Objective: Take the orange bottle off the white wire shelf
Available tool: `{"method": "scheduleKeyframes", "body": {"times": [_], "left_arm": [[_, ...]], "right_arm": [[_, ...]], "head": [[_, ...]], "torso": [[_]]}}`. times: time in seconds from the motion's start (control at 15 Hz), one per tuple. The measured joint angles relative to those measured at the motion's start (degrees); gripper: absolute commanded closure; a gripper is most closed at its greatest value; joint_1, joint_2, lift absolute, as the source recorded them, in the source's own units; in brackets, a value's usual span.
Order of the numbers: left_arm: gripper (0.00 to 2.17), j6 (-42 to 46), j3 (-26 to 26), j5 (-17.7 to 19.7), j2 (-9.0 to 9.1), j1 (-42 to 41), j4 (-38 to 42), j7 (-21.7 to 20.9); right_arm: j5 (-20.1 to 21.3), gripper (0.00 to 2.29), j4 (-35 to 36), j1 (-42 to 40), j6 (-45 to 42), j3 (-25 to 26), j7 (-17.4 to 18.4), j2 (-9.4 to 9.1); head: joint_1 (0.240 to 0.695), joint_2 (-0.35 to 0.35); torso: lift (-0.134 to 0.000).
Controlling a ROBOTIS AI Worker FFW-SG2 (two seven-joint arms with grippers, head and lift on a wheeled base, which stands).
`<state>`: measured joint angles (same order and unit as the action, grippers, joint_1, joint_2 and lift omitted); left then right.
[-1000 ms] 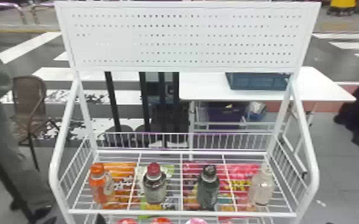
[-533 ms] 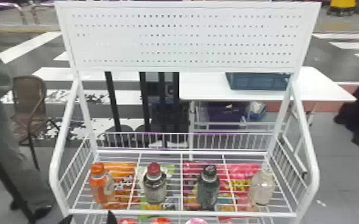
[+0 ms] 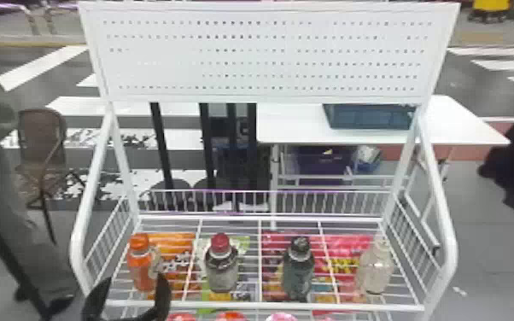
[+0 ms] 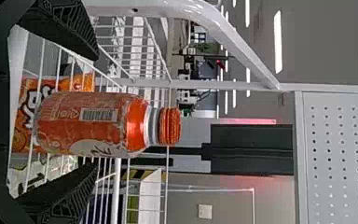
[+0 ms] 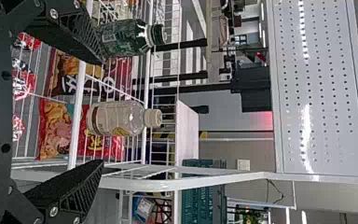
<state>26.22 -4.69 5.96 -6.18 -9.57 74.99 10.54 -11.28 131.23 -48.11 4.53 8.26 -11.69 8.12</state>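
While R claw (image 5: 102,112) gapes wide, L claw (image 3: 134,278) is wide open nr orange btl (image 3: 140,264), contact unclear.

Bottles (image 3: 221,269) on wire shelving (image 3: 354,306) suggest a shop.

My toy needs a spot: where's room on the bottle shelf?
Bare wire gaps part the orange bottle, red-capped bottle, dark-capped bottle and pale bottle; more lies behind them, before the back rail. There's room around the orange bottle, where the left gripper is close.
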Motion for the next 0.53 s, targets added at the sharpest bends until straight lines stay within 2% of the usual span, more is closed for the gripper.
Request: {"method": "scheduleKeyframes", "body": {"times": [0.53], "left_arm": [[0.08,-1.71,0.59,-0.43,0.25,4.57,-2.24,-1.65]], "right_arm": [[0.19,0.15,-0.01,0.00,0.00,0.07,0.00,-0.13]], "head": [[0.499,0.000]], "torso": [[0.000]]}}
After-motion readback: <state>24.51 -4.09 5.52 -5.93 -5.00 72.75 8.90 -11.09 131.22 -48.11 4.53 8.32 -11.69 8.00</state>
